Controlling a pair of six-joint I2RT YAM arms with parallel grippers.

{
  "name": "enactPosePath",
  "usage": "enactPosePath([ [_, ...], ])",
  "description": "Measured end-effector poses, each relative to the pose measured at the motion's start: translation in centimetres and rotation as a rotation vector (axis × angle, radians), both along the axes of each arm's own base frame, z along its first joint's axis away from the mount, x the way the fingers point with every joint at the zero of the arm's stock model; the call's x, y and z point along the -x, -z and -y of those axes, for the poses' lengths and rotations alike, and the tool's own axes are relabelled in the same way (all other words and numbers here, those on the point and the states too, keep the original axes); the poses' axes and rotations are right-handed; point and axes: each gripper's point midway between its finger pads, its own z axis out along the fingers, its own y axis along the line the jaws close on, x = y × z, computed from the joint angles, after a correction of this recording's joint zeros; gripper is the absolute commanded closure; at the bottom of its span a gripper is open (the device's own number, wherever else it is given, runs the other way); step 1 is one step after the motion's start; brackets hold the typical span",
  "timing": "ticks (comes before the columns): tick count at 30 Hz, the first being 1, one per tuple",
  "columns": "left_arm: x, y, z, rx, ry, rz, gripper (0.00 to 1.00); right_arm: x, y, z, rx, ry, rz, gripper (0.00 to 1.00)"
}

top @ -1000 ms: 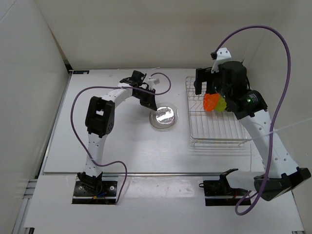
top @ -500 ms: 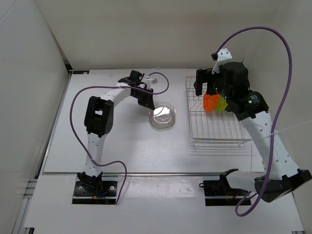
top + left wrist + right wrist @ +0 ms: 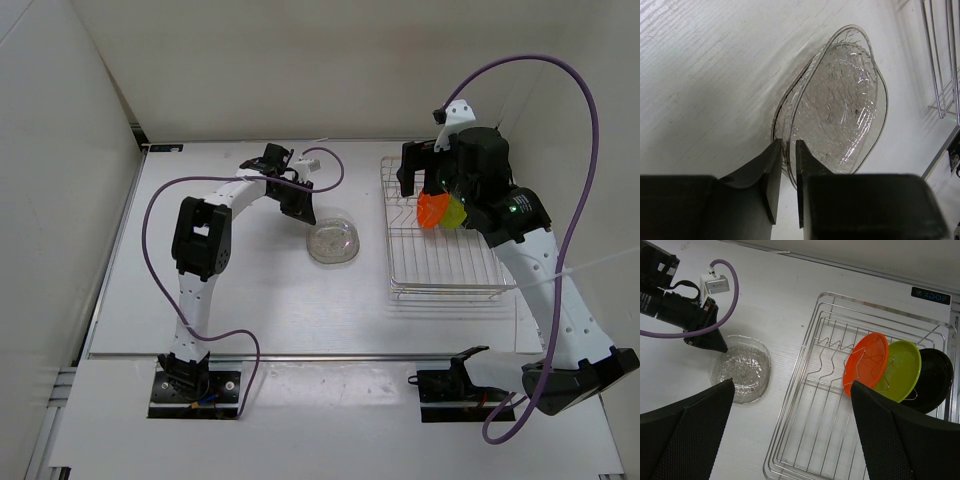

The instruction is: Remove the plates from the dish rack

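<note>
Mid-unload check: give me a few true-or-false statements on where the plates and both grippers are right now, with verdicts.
1. The clear plate lies on the table, outside the dish rack. True.
2. The orange plate is out of the rack. False: it stands in the rack, next to the lime green plate and the black plate.
3. The right gripper is shut on the black plate. False: its jaws are wide open above the rack and hold nothing.
4. The left gripper is at the clear plate's rim. True: the rim runs between its fingers.
</note>
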Motion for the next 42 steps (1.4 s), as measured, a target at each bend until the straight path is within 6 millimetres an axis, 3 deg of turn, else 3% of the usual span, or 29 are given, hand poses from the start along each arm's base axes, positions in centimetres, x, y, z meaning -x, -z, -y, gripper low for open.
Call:
enactPosePath([
  [12, 0.7, 0.0, 1.1, 0.0, 0.025, -0.001, 0.7, 0.0, 0.0, -0.1, -0.002, -0.006, -0.001, 0.0],
  [18, 0.9, 0.2, 1.3, -0.014, 0.026, 0.002, 0.51, 0.1, 0.0, -0.2, -0.004, -0.01, -0.002, 0.0],
  [24, 0.8, 0.2, 1.1, -0.03, 0.017, 0.007, 0.41, 0.1, 0.0, -0.3, -0.006, -0.016, -0.003, 0.0],
  [25, 0.7, 0.1, 1.0, -0.031, 0.016, 0.011, 0.33, 0.1, 0.0, -0.3, -0.006, -0.017, -0.003, 0.0],
  [26, 0.6, 0.1, 1.0, -0.035, 0.016, 0.017, 0.08, 0.1, 0.0, -0.3, -0.006, -0.017, -0.003, 0.0],
  [27, 0.5, -0.1, 0.9, -0.039, 0.017, 0.028, 0.0, 0.1, 0.0, -0.3, -0.006, -0.017, -0.003, 0.0],
  [31, 0.0, -0.9, 0.2, -0.055, -0.008, 0.051, 0.0, 0.1, 0.0, -0.2, -0.005, -0.013, -0.002, 0.0],
  [37, -1.0, -4.7, -2.2, -0.095, -0.07, 0.157, 0.0, -1.3, 0.7, 1.9, 0.044, 0.056, -0.003, 0.0],
  [39, -1.1, -7.0, -3.6, -0.129, -0.114, 0.227, 0.0, -2.5, 1.6, 3.0, 0.082, 0.095, -0.016, 0.0],
  [42, -1.5, -11.8, -6.2, -0.178, -0.205, 0.362, 0.0, -5.1, 4.5, 4.8, 0.18, 0.158, -0.072, 0.04],
])
